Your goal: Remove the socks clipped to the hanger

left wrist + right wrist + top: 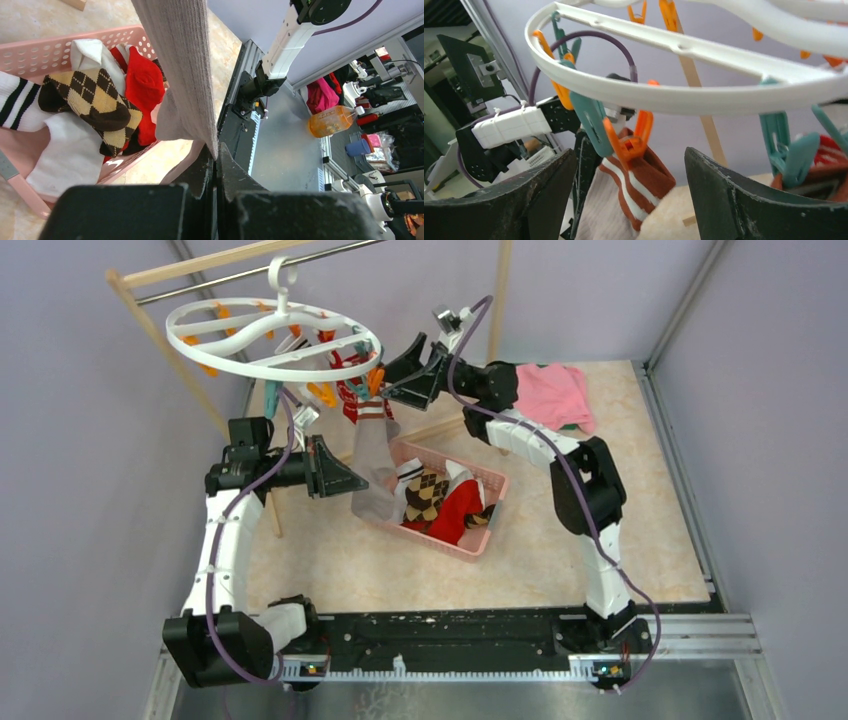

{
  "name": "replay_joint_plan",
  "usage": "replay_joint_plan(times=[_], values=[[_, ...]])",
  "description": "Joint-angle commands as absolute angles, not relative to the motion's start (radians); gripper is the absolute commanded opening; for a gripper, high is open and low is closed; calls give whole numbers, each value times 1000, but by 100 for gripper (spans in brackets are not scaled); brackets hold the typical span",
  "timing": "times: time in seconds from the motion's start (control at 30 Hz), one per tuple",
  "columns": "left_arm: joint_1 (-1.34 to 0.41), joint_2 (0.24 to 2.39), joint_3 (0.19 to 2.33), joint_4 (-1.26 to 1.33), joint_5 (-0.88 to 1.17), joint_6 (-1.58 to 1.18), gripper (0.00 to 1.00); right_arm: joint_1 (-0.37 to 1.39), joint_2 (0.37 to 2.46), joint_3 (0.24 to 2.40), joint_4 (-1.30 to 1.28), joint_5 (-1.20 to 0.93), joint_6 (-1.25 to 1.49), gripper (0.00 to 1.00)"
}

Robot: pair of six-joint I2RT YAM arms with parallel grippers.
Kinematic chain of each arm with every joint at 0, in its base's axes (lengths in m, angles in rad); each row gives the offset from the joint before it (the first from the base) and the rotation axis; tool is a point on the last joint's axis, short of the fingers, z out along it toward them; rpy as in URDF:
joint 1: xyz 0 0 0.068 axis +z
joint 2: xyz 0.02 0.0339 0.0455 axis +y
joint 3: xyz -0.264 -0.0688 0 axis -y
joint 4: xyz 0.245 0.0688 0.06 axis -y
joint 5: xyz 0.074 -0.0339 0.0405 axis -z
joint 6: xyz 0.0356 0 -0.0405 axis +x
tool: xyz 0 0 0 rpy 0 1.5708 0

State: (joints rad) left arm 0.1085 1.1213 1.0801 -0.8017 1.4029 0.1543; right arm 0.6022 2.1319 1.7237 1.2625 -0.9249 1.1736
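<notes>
The white oval hanger (270,340) hangs from the rack bar at the upper left, and its ring also fills the right wrist view (674,95). A grey sock (375,455) with a brown, white-striped cuff (644,180) hangs from an orange clip (631,142). A red patterned sock (350,392) is clipped behind it. My left gripper (355,480) is shut on the lower edge of the grey sock (180,65). My right gripper (387,375) is open, with its jaws on either side of the orange clip and cuff and not touching them.
A pink basket (490,530) on the table below holds an argyle sock (95,95), a red sock (145,82) and white socks. A pink cloth (555,395) lies at the back right. The wooden rack (190,265) stands behind the hanger.
</notes>
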Motion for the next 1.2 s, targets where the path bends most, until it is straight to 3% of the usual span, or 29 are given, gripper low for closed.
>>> replay_joint_plan(times=[0.0, 0.27, 0.87, 1.1, 1.17], values=[[113, 1110, 1120, -789, 1450, 155, 0, 615, 2128, 1824, 1355, -906, 1175, 77], [113, 1110, 1142, -794, 1445, 154, 0, 628, 2201, 1920, 1383, -903, 1228, 69], [112, 1107, 1163, -805, 1461, 161, 0, 653, 2276, 2032, 1373, -891, 1271, 73], [113, 1106, 1163, -806, 1452, 166, 0, 653, 2282, 2030, 1428, -876, 1313, 61], [113, 1105, 1164, -807, 1447, 167, 0, 652, 2273, 2014, 1440, -873, 1311, 53]])
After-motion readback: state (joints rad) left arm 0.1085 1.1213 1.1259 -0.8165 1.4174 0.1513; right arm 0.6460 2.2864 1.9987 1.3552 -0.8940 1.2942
